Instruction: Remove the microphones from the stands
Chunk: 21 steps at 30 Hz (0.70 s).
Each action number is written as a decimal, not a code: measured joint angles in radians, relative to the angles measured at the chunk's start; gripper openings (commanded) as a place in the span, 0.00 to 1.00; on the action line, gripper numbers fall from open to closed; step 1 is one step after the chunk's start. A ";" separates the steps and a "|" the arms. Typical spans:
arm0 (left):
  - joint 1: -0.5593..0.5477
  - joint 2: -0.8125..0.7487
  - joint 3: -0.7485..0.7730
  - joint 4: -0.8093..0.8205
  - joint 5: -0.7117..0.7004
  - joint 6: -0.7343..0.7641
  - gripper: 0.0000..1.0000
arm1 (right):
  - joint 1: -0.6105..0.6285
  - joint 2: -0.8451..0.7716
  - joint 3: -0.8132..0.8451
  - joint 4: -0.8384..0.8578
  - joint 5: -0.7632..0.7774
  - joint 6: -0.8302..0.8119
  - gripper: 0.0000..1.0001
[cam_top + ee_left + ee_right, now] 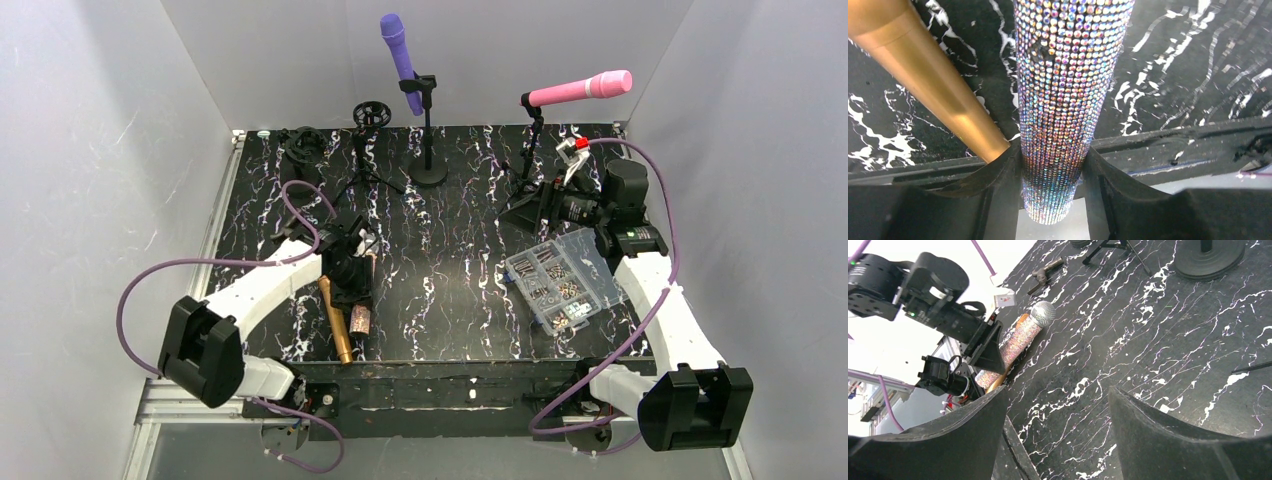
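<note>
Left claw (pixel 1054 172) pinches glittery microphone (pixel 1068 75) on black marbled table (pixel 1173 60) between white walls (pixel 90 150); right claw (pixel 1058 410) spread.

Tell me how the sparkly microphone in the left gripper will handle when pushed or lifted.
The sparkly microphone is round and tapered, so pushed it would probably roll in a curve. Its studded skin likely gives the left gripper fair hold, though the narrowing handle might slip lengthwise. It looks rigid.
</note>
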 measured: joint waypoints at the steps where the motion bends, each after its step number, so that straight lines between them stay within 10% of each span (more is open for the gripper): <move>1: 0.005 0.010 -0.014 -0.003 -0.004 -0.021 0.00 | -0.001 0.000 0.000 0.000 0.000 0.000 0.80; 21: 0.019 0.140 -0.048 0.050 -0.016 -0.164 0.00 | -0.001 0.000 0.000 0.011 -0.002 0.012 0.78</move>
